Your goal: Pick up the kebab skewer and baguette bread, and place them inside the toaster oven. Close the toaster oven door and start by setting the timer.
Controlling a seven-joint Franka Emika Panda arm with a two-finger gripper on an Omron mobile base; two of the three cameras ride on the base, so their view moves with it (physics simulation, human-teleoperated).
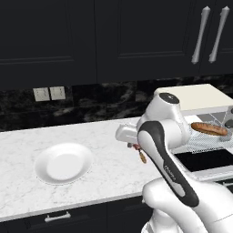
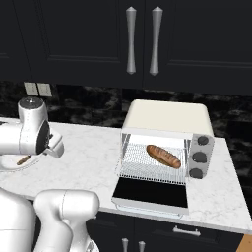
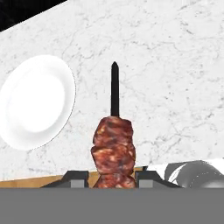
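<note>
The white marble counter point(image 1: 100, 150) runs under dark upper cabinets point(image 2: 98, 39), backed by a black stone splashback with two pale wall sockets point(image 1: 49, 93). At the right end of the counter stands the cream toaster oven point(image 2: 167, 118), its three grey knobs point(image 2: 199, 157) stacked down the right side. The toaster oven door point(image 2: 150, 194) lies folded down flat in front of it, dark glass facing up, so the wire rack inside is exposed. The baguette bread point(image 2: 163, 156) lies on that rack, set at a slant. Toward the left of the counter sits a round white plate point(image 1: 63, 164), bare. Between plate and oven the white arm reaches over the marble, and its gripper point(image 3: 113, 177) is clamped on the kebab skewer point(image 3: 113, 148): in the hand view the two dark fingertips point(image 3: 76, 177) press against the lowest meat chunk from either side, with the red-brown chunks stacked above them and the thin dark stick pointing up and away. From the left base view the skewer point(image 1: 140, 154) hangs under the hand, above the counter and well apart from the plate
</note>
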